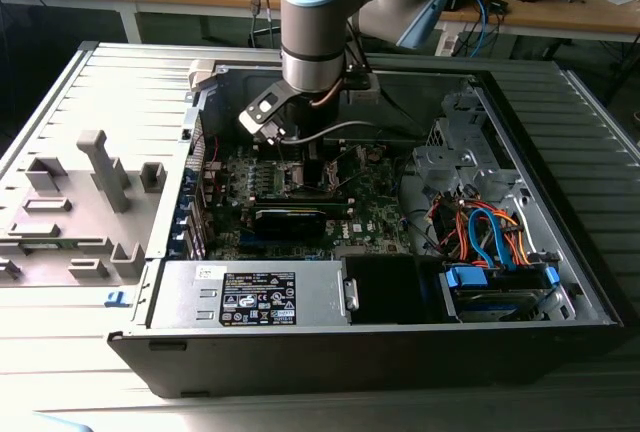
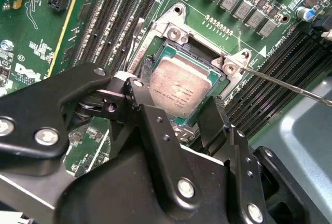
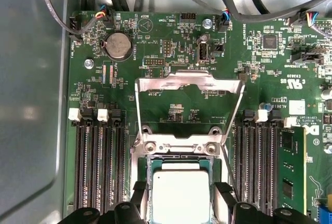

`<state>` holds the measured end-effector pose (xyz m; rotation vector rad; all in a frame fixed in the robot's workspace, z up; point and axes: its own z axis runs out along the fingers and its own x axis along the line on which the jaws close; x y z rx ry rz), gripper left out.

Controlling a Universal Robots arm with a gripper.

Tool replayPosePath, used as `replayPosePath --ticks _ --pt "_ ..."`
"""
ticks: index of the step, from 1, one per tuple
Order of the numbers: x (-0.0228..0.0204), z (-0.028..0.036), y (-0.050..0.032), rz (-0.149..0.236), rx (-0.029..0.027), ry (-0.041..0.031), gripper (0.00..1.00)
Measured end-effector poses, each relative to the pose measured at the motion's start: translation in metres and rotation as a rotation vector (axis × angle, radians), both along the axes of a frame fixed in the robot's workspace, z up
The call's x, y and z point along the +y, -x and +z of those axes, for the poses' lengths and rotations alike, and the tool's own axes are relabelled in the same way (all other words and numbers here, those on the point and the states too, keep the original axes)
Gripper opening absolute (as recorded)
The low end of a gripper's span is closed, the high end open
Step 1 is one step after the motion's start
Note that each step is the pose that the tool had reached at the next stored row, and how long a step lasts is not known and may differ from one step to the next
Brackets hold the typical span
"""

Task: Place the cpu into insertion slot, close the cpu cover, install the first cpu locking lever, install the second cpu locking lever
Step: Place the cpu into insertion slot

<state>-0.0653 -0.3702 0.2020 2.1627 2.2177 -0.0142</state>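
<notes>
Exterior view's left: grey fixture tray (image 1: pixel 80 202), well apart from arm (image 1: pixel 315 42). Centre: arm down over motherboard (image 1: pixel 370 212). Gripper (image 2: pixel 176 105) straddles cpu (image 3: pixel 180 193), jaws look clamped on its edges. Chip at insertion slot (image 2: pixel 197 47), fully seated or not, can't tell. Cpu cover (image 3: pixel 189 81) stands open. Risk: chip skewed in grip, corner rides socket rim, contacts bend. Lever wire (image 2: pixel 290 85) near finger, could snag. Cpu: flat square, dull silver top, green border, faint print.
</notes>
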Motion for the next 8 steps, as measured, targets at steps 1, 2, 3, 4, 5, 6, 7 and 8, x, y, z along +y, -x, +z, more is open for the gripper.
replayPosePath --ticks 1,2,3,4,5,6,7,8 --pt "0.0 -0.0001 0.0004 0.0 -0.0001 -0.0001 0.62" --pt "0.0001 -0.0002 0.0009 0.0 -0.0002 -0.0002 0.62" --pt "0.0 -0.0003 0.0016 0.0 -0.0001 -0.0001 0.62" --pt "0.0 -0.0004 0.002 0.0 -0.0001 0.0 0.62" --pt "0.0 -0.0006 0.0026 0.0 0.0 0.0002 0.62" --pt "0.0001 -0.0008 0.0027 0.0 0.0001 0.0003 0.62" --pt "0.0005 -0.0013 0.0027 0.0 0.0 0.0001 0.62" --pt "0.0008 -0.0018 0.0027 0.0 0.0 0.0001 0.62"
